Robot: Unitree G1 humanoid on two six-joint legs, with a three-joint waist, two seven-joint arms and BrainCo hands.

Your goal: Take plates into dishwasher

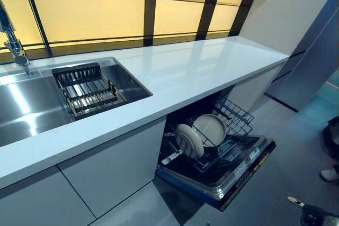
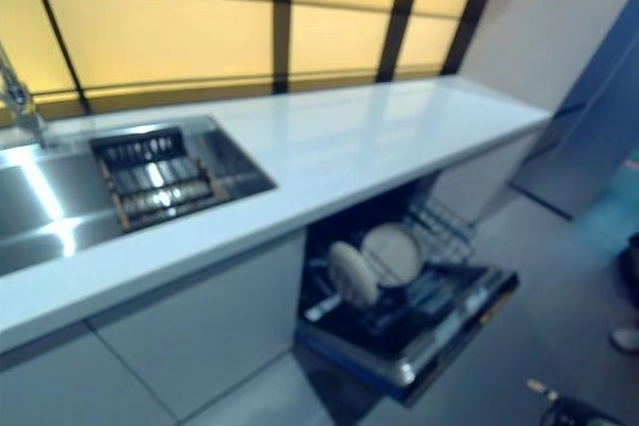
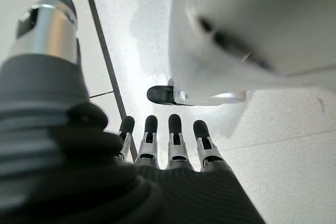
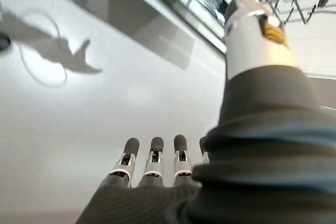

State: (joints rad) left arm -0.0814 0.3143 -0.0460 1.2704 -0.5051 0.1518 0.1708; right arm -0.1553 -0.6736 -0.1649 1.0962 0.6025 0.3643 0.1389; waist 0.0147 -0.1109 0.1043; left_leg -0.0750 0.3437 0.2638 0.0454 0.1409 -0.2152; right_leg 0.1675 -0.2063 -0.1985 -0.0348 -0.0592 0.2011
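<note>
Fingers (image 3: 176,137) straight, plates (image 1: 201,133) racked

two plates (image 1: 189,140) (image 1: 210,129) stand in the one open dishwasher (image 1: 222,175), and one drying rack (image 1: 87,89) sits left of the dishwasher.

I can read no text, label, number or sign anywhere around the dishwasher (image 1: 217,157), nor on its door.
</note>
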